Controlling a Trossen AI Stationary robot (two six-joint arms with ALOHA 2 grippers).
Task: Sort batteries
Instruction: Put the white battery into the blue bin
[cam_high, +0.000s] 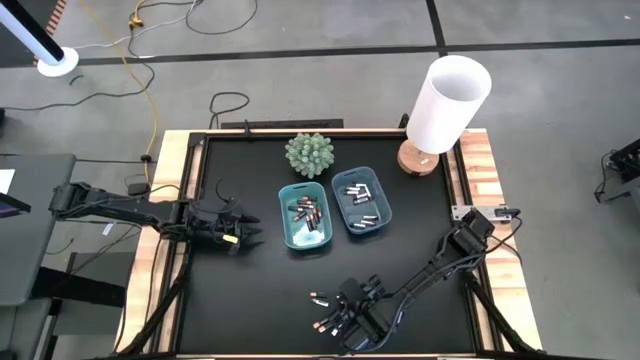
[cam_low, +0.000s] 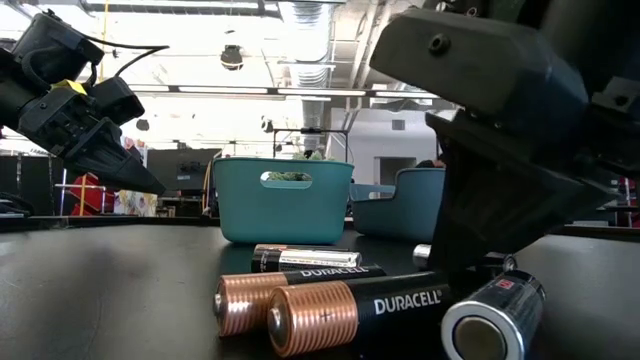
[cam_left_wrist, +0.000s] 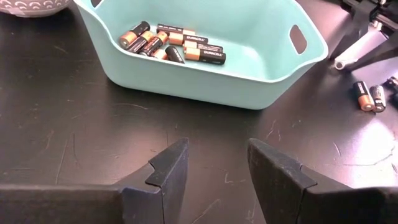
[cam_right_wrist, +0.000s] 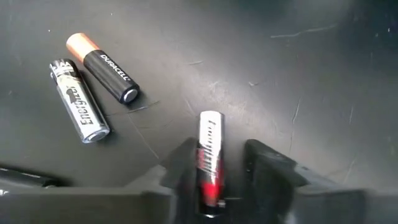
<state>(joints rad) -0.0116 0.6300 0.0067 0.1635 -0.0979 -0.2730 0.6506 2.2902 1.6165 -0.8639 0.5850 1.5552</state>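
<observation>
Loose batteries (cam_high: 325, 315) lie on the black table near its front edge, some dark with copper ends (cam_low: 350, 310), some silvery (cam_right_wrist: 79, 99). My right gripper (cam_right_wrist: 217, 168) points down over them, open, with its fingers on either side of a silvery battery with a red band (cam_right_wrist: 210, 140) that lies flat on the table. Two teal trays stand mid-table. The left tray (cam_high: 305, 238) holds dark copper-ended batteries (cam_left_wrist: 174, 43), and the right tray (cam_high: 362, 228) holds silvery ones. My left gripper (cam_left_wrist: 217, 162) hovers open left of the trays, with nothing between its fingers. My right gripper straddles the silvery battery's near end (cam_right_wrist: 210, 180), its fingers lying along the battery's length. One finger (cam_right_wrist: 180, 165) stands right against the battery's side, and I cannot tell whether it touches. A gap shows between the battery and the other finger (cam_right_wrist: 267, 165).
A small green plant in a pot (cam_high: 309, 153) stands behind the trays, and a white lamp on a wooden base (cam_high: 447, 105) at the far right corner. Bare black table lies between the trays and the loose batteries.
</observation>
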